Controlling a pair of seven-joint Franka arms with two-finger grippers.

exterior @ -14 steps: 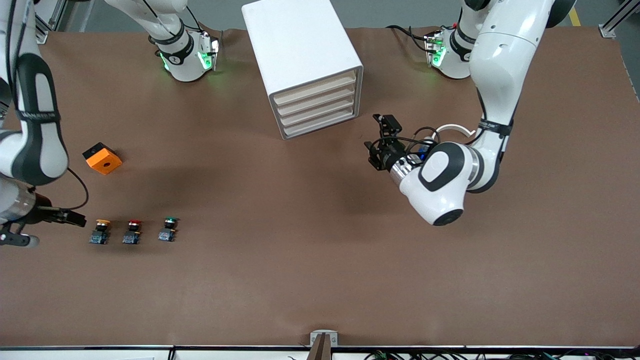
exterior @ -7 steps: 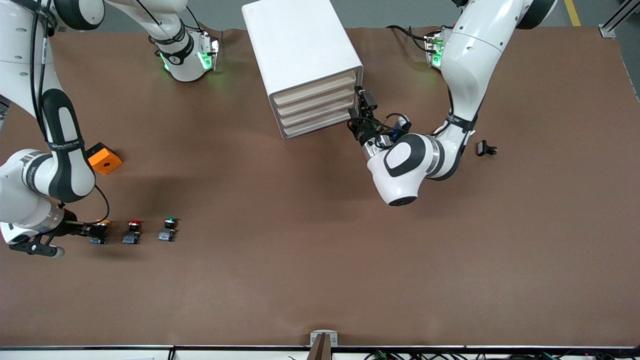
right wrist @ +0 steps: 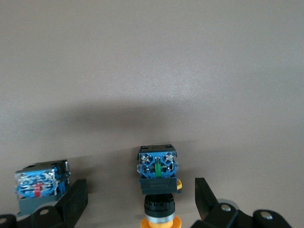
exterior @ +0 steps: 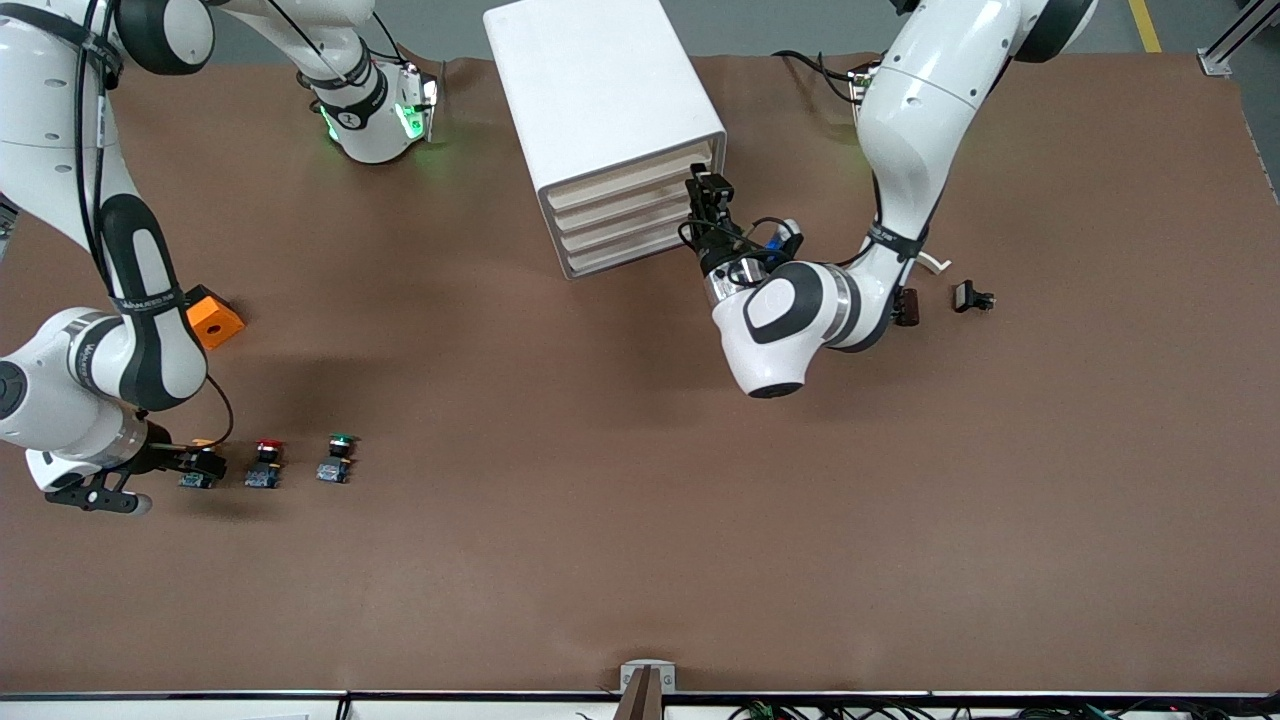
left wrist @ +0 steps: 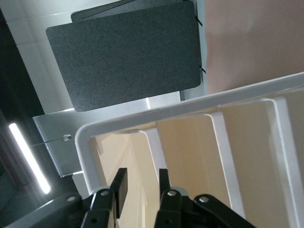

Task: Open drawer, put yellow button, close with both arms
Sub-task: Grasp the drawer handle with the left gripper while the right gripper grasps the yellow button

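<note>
A: Where's the yellow button (right wrist: 158,189)?
B: Well clear of the cabinet (exterior: 603,118), toward the right arm's end, lying on its side between the spread fingers of the right gripper (exterior: 203,463); nothing is grasped yet. Its long axis runs along the fingers.
A: Obstacles?
B: The red button (exterior: 266,464) sits just beside one finger, so closing looks tight.
A: The left gripper (left wrist: 140,189)?
B: At the drawer (exterior: 634,177) front, at the cabinet's corner, fingers narrowly parted over the edge; the drawer is still shut.
</note>
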